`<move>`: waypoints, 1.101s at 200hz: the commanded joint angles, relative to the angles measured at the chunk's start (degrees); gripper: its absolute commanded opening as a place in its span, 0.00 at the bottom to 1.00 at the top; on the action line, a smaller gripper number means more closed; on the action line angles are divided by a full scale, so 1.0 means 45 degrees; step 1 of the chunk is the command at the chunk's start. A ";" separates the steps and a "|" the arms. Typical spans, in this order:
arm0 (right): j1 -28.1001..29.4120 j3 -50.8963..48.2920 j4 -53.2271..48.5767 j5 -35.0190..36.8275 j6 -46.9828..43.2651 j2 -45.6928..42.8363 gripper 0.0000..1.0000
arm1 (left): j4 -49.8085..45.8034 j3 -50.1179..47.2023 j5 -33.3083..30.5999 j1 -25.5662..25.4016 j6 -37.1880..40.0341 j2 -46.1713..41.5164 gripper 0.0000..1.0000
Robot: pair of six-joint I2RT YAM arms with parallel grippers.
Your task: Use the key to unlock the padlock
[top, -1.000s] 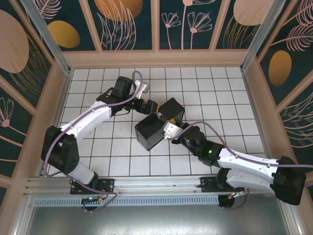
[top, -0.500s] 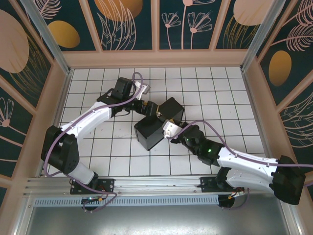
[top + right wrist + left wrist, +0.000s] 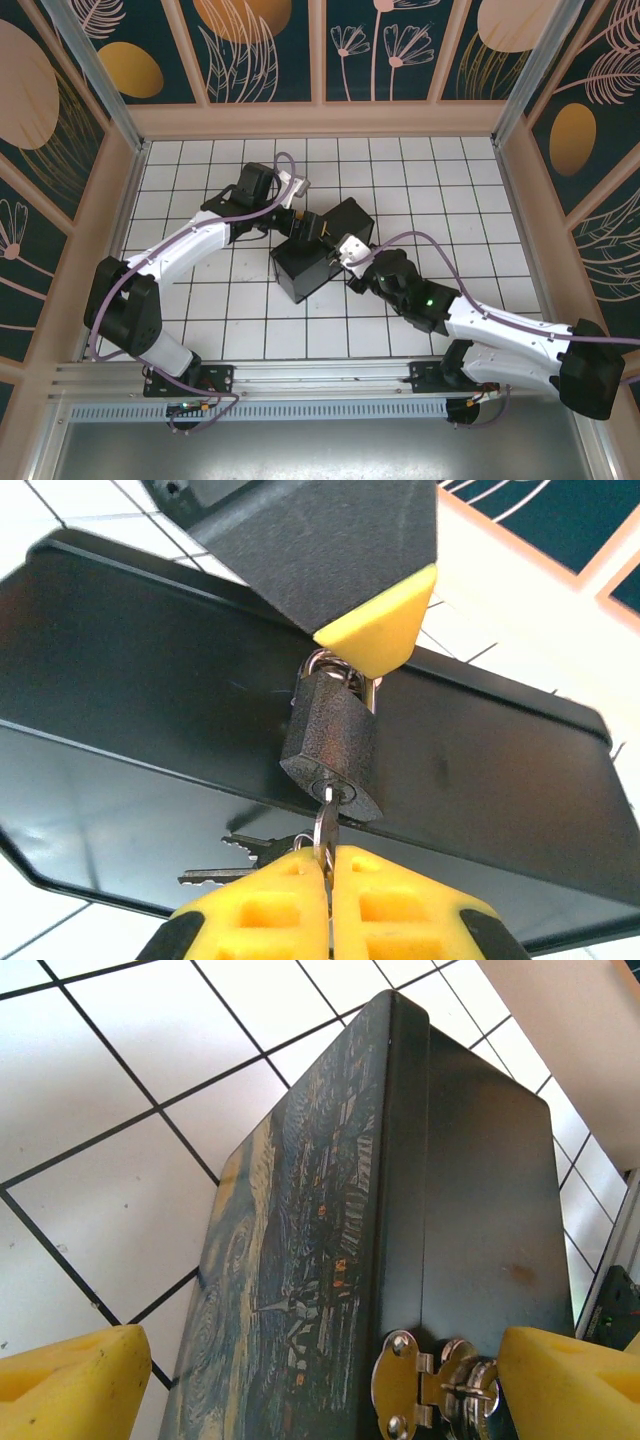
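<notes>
At the centre of the right wrist view the padlock (image 3: pixel 332 750) hangs against the black box (image 3: pixel 150 680), with the key (image 3: pixel 325 830) at its keyhole. The right jaws, bottom centre, are closed on the key. The left jaws stand part shut astride the box, holding it steady.

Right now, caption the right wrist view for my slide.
The right fingers pinch the key seated in the padlock on the black box.
</notes>
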 commanded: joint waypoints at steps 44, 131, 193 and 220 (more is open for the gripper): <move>-0.0437 -0.0032 0.0657 -0.1035 0.3005 -0.0141 0.03 | 0.0106 -0.0308 0.0069 -0.0106 -0.0035 -0.0546 0.90; -0.2269 -0.0885 0.1823 -0.4357 0.9724 -0.0872 0.05 | 0.0831 0.0532 -0.0796 0.0558 -0.1534 -0.1761 0.97; -0.2679 0.0000 -0.0159 -0.4828 1.1109 -0.0873 0.29 | 0.0897 0.0365 -0.1029 0.0640 -0.1619 -0.1692 0.96; -0.3007 0.0682 -0.2023 -0.5432 1.0049 -0.1231 0.33 | 0.0710 0.0078 -0.1387 0.0750 -0.1640 -0.1914 0.96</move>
